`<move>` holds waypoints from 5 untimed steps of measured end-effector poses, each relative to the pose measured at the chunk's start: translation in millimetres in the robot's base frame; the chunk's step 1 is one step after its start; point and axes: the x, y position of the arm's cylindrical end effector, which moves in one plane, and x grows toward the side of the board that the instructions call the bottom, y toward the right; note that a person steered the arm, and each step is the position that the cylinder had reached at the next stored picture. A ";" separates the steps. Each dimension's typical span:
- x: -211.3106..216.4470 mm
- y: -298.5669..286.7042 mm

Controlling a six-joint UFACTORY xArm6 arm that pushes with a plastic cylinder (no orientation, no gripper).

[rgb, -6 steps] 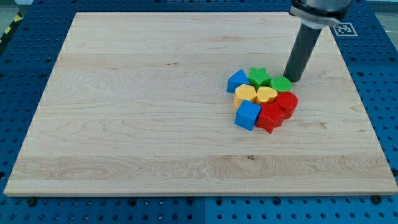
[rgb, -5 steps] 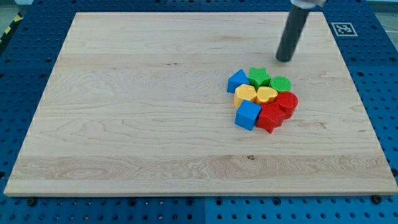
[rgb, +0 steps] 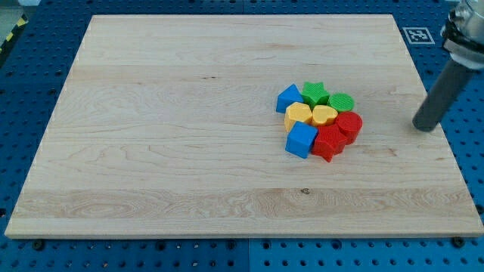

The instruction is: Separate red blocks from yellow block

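Several blocks sit packed together right of the board's middle. A red cylinder (rgb: pixel 349 125) and a red star-like block (rgb: pixel 329 142) form the cluster's lower right. Two yellow blocks lie in its middle: a hexagon (rgb: pixel 299 115) and a heart (rgb: pixel 324 115), the heart touching both red blocks. My tip (rgb: pixel 424 126) is at the board's right edge, well to the right of the red cylinder and apart from every block.
A blue triangle-like block (rgb: pixel 288 97), a green star (rgb: pixel 314 93) and a green cylinder (rgb: pixel 341 102) line the cluster's top. A blue cube (rgb: pixel 300 140) sits at its lower left. The wooden board (rgb: pixel 151 151) lies on a blue perforated table.
My tip moved from beside the green cylinder up and away, then swung right and down to the board's right edge. The blocks have not moved.
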 end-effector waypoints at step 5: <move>-12.5 -116.9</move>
